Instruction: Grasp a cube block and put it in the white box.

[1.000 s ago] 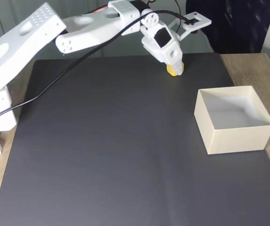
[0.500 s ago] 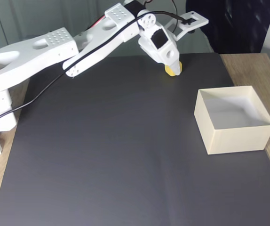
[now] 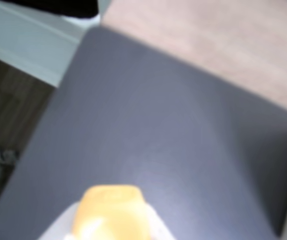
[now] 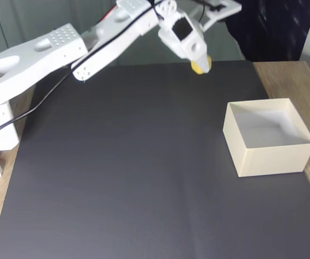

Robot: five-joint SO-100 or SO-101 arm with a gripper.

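dark grey mat (image 4: pixel 122 178) covers the wooden table (image 4: pixel 290 75) in the fixed view. nearest, at right, sits the white box (image 4: pixel 268 156), open-topped. farther back, the gripper (image 4: pixel 200 65) pinches the yellow cube block (image 4: pixel 201 66) at the mat's far edge, well apart from the box.

No readable text, label or number anywhere.
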